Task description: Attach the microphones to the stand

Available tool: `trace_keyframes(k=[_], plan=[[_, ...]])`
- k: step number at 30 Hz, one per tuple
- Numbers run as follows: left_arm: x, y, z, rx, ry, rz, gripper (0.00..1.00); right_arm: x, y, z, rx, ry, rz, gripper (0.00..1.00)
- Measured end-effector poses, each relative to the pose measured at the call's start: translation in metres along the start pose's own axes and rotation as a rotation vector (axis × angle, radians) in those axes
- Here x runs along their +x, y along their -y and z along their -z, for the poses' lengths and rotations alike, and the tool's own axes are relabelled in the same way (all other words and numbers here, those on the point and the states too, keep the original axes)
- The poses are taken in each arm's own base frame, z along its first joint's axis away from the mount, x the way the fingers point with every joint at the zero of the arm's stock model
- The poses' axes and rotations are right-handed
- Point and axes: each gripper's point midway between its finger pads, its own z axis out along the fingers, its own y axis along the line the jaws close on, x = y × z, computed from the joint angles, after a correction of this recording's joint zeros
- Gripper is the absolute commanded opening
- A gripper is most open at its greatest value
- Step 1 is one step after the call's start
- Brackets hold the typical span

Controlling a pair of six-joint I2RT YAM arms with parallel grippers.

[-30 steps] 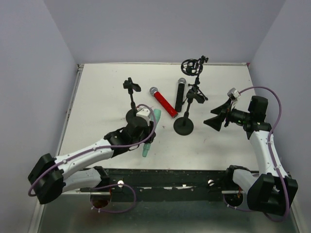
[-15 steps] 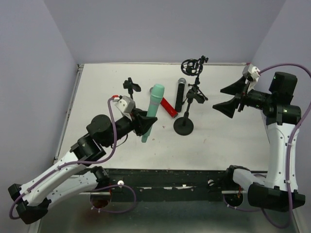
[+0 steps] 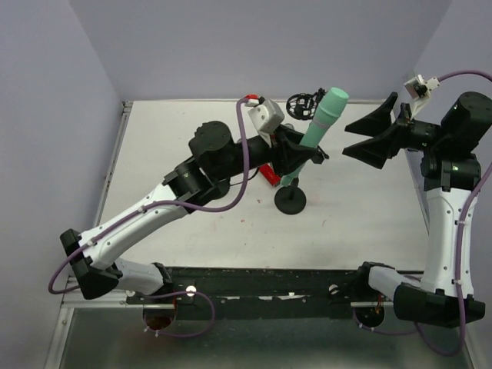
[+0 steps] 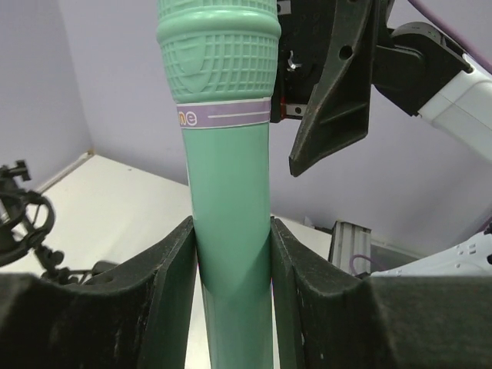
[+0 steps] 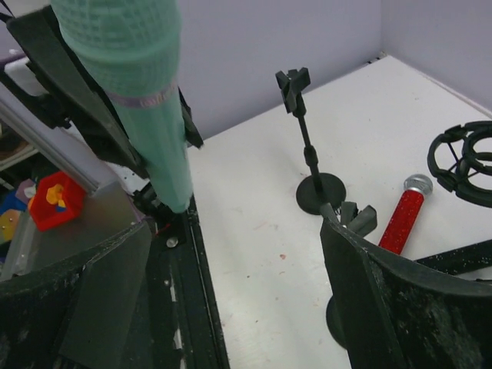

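My left gripper [image 3: 295,157] is shut on the mint-green microphone [image 3: 319,121] and holds it high in the air, tilted with its head up and to the right, over the middle stand [image 3: 290,200]. In the left wrist view the microphone [image 4: 231,177] sits between both fingers [image 4: 165,292]. My right gripper [image 3: 370,143] is open and empty, raised to the right of the microphone's head and facing it. The red microphone [image 5: 403,220] lies on the table; only a small part shows in the top view [image 3: 267,174]. The black microphone is partly hidden.
A small stand with a clip [image 5: 306,146] stands on the white table [image 3: 354,223]. A round black shock mount [image 3: 300,104] sits at the back, also in the right wrist view [image 5: 463,160]. Purple walls close in the table.
My left arm has lifted the mint-green microphone off the table and carried it up and to the right, over the middle stand. My right arm has risen, its gripper still open.
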Motion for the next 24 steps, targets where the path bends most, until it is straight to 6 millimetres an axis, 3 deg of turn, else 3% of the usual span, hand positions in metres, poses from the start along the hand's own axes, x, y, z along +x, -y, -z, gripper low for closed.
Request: trace_keyframes(k=[6,15,24], plan=[[0.013,0.013,-0.039,0.067,-0.037,0.015,0.00,-0.014,-0.013,-0.002,-0.031,0.008,-0.007,1.00],[0.018,0.024,-0.057,0.100,-0.047,0.033,0.00,-0.028,-0.028,-0.004,-0.059,0.018,-0.025,0.99],[0.021,0.028,-0.078,0.117,-0.047,0.056,0.00,-0.037,-0.040,-0.007,-0.111,0.055,-0.074,0.88]])
